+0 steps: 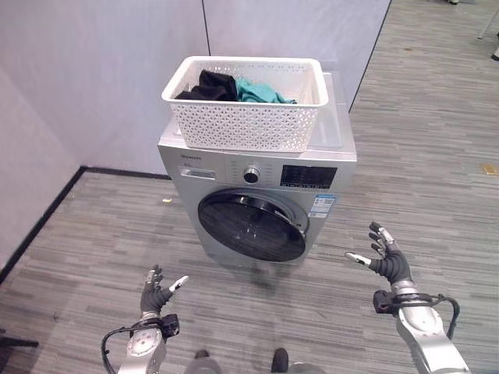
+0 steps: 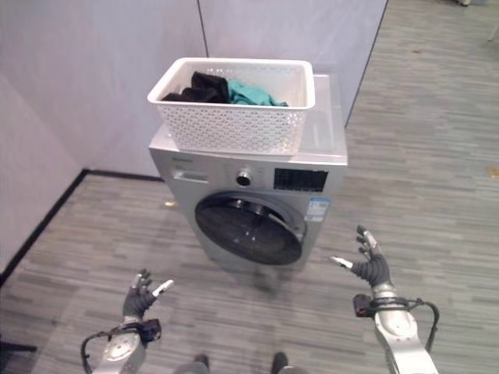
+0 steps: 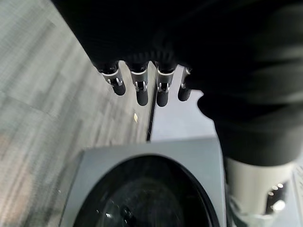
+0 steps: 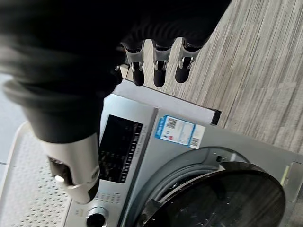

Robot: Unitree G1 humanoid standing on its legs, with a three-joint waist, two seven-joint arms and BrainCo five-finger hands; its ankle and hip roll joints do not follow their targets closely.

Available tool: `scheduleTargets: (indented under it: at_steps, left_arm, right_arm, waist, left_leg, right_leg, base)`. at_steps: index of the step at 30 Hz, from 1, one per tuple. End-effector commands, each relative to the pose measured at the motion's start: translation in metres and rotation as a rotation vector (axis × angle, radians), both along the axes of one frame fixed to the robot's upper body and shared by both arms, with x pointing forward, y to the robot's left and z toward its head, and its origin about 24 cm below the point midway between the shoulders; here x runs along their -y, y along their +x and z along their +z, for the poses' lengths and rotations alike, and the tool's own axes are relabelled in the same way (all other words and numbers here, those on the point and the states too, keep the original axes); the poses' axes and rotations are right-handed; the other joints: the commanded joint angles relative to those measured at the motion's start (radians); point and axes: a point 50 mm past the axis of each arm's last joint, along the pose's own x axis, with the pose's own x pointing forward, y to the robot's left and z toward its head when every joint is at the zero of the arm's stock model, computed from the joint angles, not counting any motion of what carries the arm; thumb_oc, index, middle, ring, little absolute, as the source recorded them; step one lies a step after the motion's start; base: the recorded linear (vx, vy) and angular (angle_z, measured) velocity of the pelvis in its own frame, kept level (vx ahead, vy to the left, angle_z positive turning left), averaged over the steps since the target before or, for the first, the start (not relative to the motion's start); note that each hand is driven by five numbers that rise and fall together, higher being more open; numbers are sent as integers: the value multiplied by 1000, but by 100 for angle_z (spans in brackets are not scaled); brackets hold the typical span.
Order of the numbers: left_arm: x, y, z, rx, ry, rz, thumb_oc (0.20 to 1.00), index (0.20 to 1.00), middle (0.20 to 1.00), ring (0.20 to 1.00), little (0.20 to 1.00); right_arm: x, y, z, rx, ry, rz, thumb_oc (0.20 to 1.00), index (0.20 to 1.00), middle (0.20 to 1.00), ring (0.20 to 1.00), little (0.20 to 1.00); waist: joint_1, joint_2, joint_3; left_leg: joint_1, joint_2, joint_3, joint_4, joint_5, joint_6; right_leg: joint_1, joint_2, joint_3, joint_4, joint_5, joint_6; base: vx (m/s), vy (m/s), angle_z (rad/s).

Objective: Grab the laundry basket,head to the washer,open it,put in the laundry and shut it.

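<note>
White perforated laundry basket [image 1: 248, 109] sat on top of the washer [image 1: 261, 204], toward the washer's left-rear side, with its front wall near the washer's front edge. Inside it were a black garment [image 1: 210, 86] on the left and a teal garment [image 1: 261, 91] just beside it on the right, touching each other. Neither hand was touching the basket.

The washer was a silver front-loader standing on grey wood-pattern floor [image 1: 421, 179], with its back close to a pale partition wall [image 1: 101, 78]. Its round dark-glass door [image 1: 251, 226] stood ajar from the front panel. Above the door were a control knob [image 1: 251, 175] near the centre and a dark display panel [image 1: 309, 176] to the right of it. A blue-and-white label sticker [image 1: 323, 206] was below the display, at the upper right of the door.

The left hand [image 1: 158, 292] was held low in front of the washer's lower left, well apart from it, with fingers straight and spread and thumb out, holding nothing. The left wrist view showed its fingers [image 3: 140, 90] extended, with the door glass past them.

The right hand [image 1: 384, 255] was raised a bit higher, off the washer's lower right, also clear of it, with fingers relaxed and splayed and nothing in it. The right wrist view showed its fingers [image 4: 160, 75] straight, with the display panel, sticker and door rim beyond.

A black skirting strip [image 1: 47, 210] ran along the wall base on the left.
</note>
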Motion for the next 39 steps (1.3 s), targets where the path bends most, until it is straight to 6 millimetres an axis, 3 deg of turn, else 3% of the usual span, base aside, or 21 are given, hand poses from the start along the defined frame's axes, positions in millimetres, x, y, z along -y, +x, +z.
scheduleTargets:
  at_steps: [1,4,5,6,10,13,17,20,23,27,31,35,37,38,39]
  left_arm:
    - [-31,14,31,132,126,0,1000,1000,1000,1000,1000]
    - [-31,13,31,116,160,-44,1000,1000,1000,1000,1000]
    - [-32,14,31,117,160,-42,1000,1000,1000,1000,1000]
    - [-30,16,32,113,183,-93,1000,1000,1000,1000,1000]
    - [-28,21,38,135,200,-137,1000,1000,1000,1000,1000]
    - [-24,30,47,177,204,-175,1000,1000,1000,1000,1000]
    - [-22,36,51,202,202,-187,1000,1000,1000,1000,1000]
    - [-18,44,57,239,191,-190,1000,1000,1000,1000,1000]
    - [-18,47,60,258,184,-186,1000,1000,1000,1000,1000]
    - [-17,53,65,293,168,-158,1000,1000,1000,1000,1000]
    - [-11,60,70,322,163,-170,1000,1000,1000,1000,1000]
    - [-6,64,74,346,167,-181,1000,1000,1000,1000,1000]
    - [-3,71,81,379,181,-181,1000,1000,1000,1000,1000]
    - [-3,76,85,394,206,-172,1000,1000,1000,1000,1000]
    - [-3,77,86,396,216,-167,1000,1000,1000,1000,1000]
  right_arm:
    - [2,15,20,59,-156,77,1000,1000,1000,1000,1000]
    - [18,34,10,-39,-340,43,1000,1000,1000,1000,1000]
    - [17,36,10,-37,-340,45,1000,1000,1000,1000,1000]
    - [15,52,8,-62,-379,52,1000,1000,1000,1000,1000]
    - [15,73,10,-83,-465,50,1000,1000,1000,1000,1000]
    - [16,100,24,-69,-537,18,1000,1000,1000,1000,1000]
    - [13,117,31,-54,-522,-14,1000,1000,1000,1000,1000]
    - [17,136,48,-36,-523,-74,1000,1000,1000,1000,1000]
    - [20,143,60,-13,-526,-100,1000,1000,1000,1000,1000]
    - [26,158,94,58,-564,-144,1000,1000,1000,1000,1000]
    - [23,165,98,48,-569,-134,1000,1000,1000,1000,1000]
    - [2,170,92,61,-520,-71,1000,1000,1000,1000,1000]
    - [-29,174,79,63,-453,8,1000,1000,1000,1000,1000]
    - [-60,173,64,60,-373,84,1000,1000,1000,1000,1000]
    - [-77,171,56,56,-336,123,1000,1000,1000,1000,1000]
  waist:
    - [30,-63,-17]
    - [56,-57,-24]
    - [54,-57,-23]
    - [68,-53,-22]
    - [88,-46,4]
    - [110,-24,63]
    - [117,-14,93]
    - [131,-4,131]
    - [135,-1,141]
    - [146,2,164]
    - [153,3,179]
    - [153,3,188]
    - [155,4,196]
    - [157,4,199]
    - [156,4,198]
  left_leg:
    - [-167,9,-67,132,18,19]
    - [-123,-2,-55,45,2,21]
    - [-119,-3,-54,38,5,21]
    - [-106,-12,-48,-14,10,22]
    - [-125,-22,-51,-19,8,25]
    - [-186,-40,-54,-3,5,27]
    - [-236,-51,-51,9,7,30]
    - [-300,-64,-48,28,11,28]
    - [-326,-67,-42,37,14,27]
    - [-351,-71,-29,29,21,26]
    - [-365,-73,-24,12,38,29]
    - [-369,-73,-27,-2,46,28]
    - [-372,-74,-30,-14,55,26]
    - [-362,-68,-29,-22,56,23]
    - [-358,-67,-28,-27,57,22]
  right_leg:
    - [44,-56,38,-1,-116,34]
    - [43,-67,21,-1,-108,49]
    - [43,-68,21,-1,-108,50]
    - [28,-81,14,-1,-98,64]
    - [5,-96,5,-1,-86,73]
    - [-43,-120,-1,-1,-63,82]
    - [-86,-133,2,-1,-45,86]
    - [-138,-146,8,1,-26,89]
    - [-164,-150,10,9,-23,89]
    - [-212,-156,27,22,-14,95]
    - [-242,-156,34,21,-3,98]
    - [-249,-152,39,16,-2,98]
    - [-255,-147,44,11,-1,98]
    - [-249,-142,49,6,-4,96]
    - [-246,-139,50,4,-5,95]
  base:
    - [11,37,21]
    - [51,89,24]
    - [69,99,16]
    - [47,73,11]
    - [-9,67,5]
    - [-97,78,10]
    - [-66,66,13]
    - [-62,37,8]
    - [-10,15,6]
    - [1,6,-3]
    - [9,-9,-6]
    - [9,-18,0]
    - [4,-51,-2]
    - [2,-52,-2]
    - [1,-40,-3]
